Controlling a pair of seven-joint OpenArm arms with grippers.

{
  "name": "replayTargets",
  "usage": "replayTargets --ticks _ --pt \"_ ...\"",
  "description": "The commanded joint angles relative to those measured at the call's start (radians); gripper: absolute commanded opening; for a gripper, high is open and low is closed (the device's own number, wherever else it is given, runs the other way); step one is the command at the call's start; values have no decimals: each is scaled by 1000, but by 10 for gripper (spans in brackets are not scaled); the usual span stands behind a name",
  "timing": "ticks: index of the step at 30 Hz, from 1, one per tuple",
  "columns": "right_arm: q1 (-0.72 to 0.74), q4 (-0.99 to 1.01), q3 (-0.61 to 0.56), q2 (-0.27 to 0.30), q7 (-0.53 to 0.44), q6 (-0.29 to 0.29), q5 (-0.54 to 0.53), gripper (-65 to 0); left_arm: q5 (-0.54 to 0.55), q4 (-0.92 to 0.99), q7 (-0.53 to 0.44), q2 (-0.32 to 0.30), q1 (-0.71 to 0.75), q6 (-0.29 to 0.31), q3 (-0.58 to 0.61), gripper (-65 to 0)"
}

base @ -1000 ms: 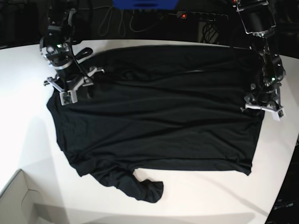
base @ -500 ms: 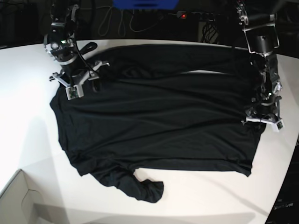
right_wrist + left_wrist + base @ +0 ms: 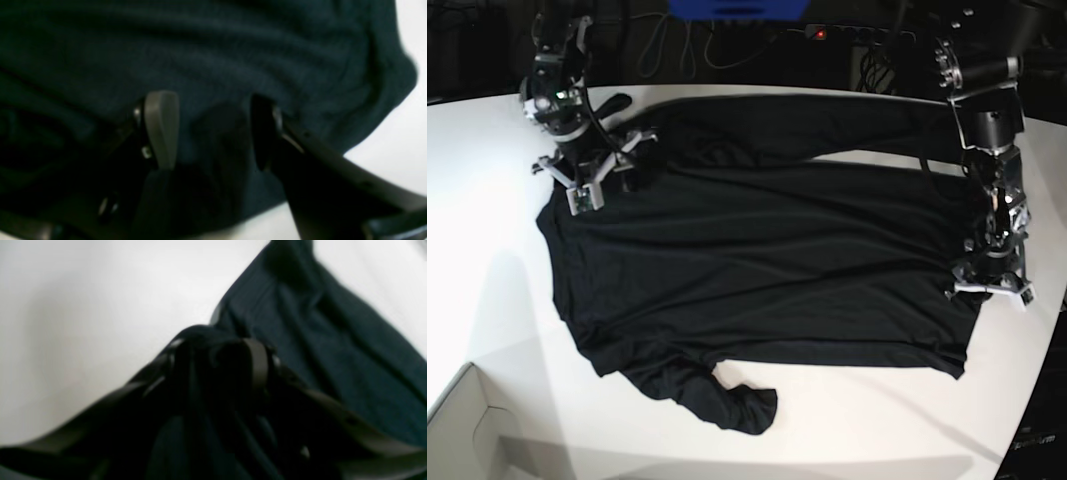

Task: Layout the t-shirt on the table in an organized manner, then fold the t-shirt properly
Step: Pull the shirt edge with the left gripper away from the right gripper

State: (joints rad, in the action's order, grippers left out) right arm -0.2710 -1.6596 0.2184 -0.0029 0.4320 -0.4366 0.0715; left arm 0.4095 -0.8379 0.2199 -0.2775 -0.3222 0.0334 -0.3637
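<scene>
From my seat the base view gives me a broad white counter (image 3: 487, 300) with a curved edge, matte and smooth, filling most of the frame. At the lower left corner a pale cardboard box (image 3: 467, 430) pokes in. Bare counter runs along the bottom of the frame and up the left side, and a narrower strip shows at the right, past the hem.

The t-shirt (image 3: 767, 270) lies spread across the middle of the counter, black and thin, with shallow wrinkles across the body. One sleeve is bunched in a curl near the lower centre, just off the main body. Its upper edge lies close to the counter's far rim.

At the right edge of the frame the left fingers (image 3: 990, 290) sit on the shirt's hem; in the left wrist view I see dark cloth bunched between them, so they are clamped on the t-shirt. At the upper left the right fingers (image 3: 585, 180) hover above the shirt near its corner; the right wrist view shows them spread apart with fabric lying below them, and they pinch none of it.

Beyond the counter the room is dark, with looping cables (image 3: 677, 45), a power strip with a red light (image 3: 820, 34) and a blue object (image 3: 737, 8) at the top centre.
</scene>
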Motion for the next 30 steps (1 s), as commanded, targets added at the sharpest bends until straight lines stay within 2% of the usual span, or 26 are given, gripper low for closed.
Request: replayTargets --ticks 1,6,10,12,20,26,30 --pt "6 -6 3 13 -19 6 -9 -302 9 -31 -24 -15 -22 6 -2 -408" --pt "-1 -32 6 33 -19 9 -9 -302 10 -134 -23 -16 33 6 -11 -408" --pt "-35 -106 23 28 -23 9 -11 -302 12 -275 -23 -16 122 1 -11 -408" --pt "-46 -147 25 7 -19 9 -11 -302 13 -360 -23 -15 180 0 -13 -408" --pt "-121 -190 25 -6 -23 9 -12 -302 13 -657 -23 -13 467 -2 -42 -408" --pt "-146 -190 25 -6 -26 9 -16 -302 12 -835 -23 73 653 4 -117 -407" --pt "-142 -190 22 -6 -26 9 -16 -302 4 -929 -23 110 749 6 -117 -407"
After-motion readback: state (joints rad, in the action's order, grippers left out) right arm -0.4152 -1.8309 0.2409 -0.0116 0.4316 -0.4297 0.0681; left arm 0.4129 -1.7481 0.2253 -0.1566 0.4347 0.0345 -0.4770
